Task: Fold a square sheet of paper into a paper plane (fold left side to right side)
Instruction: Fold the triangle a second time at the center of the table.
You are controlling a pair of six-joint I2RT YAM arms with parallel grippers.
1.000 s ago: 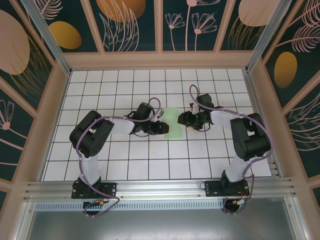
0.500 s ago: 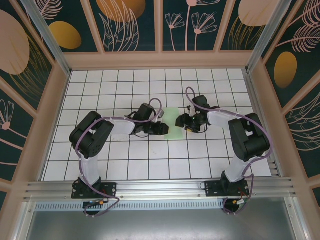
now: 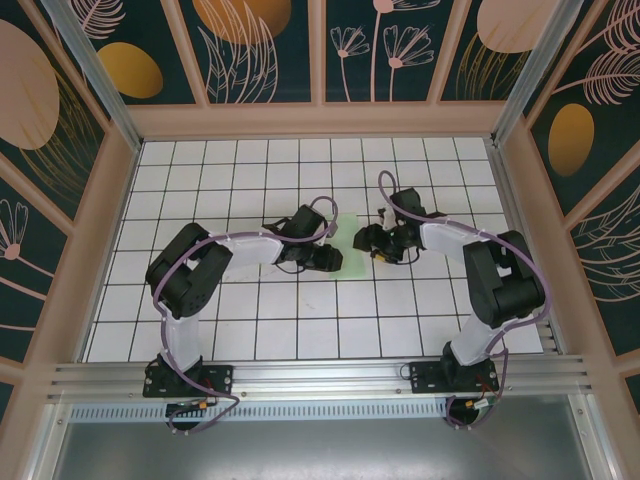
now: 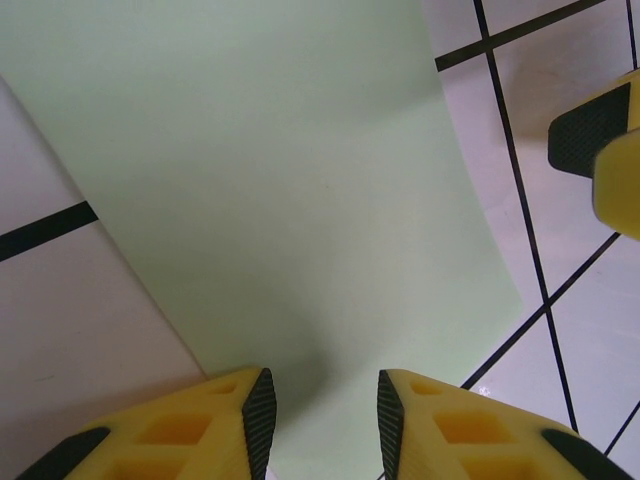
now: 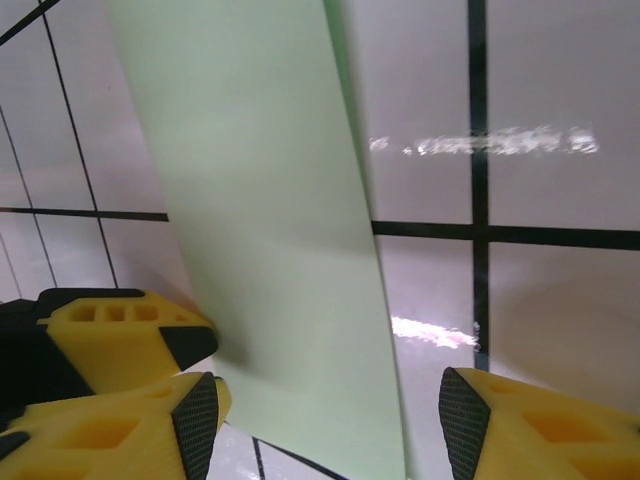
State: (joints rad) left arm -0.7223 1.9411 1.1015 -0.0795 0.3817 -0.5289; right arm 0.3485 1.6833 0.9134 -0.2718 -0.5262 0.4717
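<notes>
The square sheet of paper (image 3: 347, 226) is pale green and lies on the white grid tiles between my two grippers, partly covered by them from above. In the left wrist view the paper (image 4: 260, 170) bows upward, and my left gripper (image 4: 322, 400) hovers over its near part with the pads a narrow gap apart and nothing pinched. My right gripper (image 5: 328, 410) stands wide open, straddling the right edge of the paper (image 5: 270, 200). From above, the left gripper (image 3: 328, 260) and right gripper (image 3: 366, 240) nearly meet over the sheet.
The tiled floor (image 3: 300, 320) is boxed in by wooden walls (image 3: 320, 120) on three sides. A left fingertip (image 5: 130, 330) shows beside my right fingers, and a right fingertip (image 4: 600, 140) shows at the right edge of the left wrist view.
My left gripper turned a little and its jaws narrowed. The right gripper shifted slightly left. Less of the sheet shows between them than before.
</notes>
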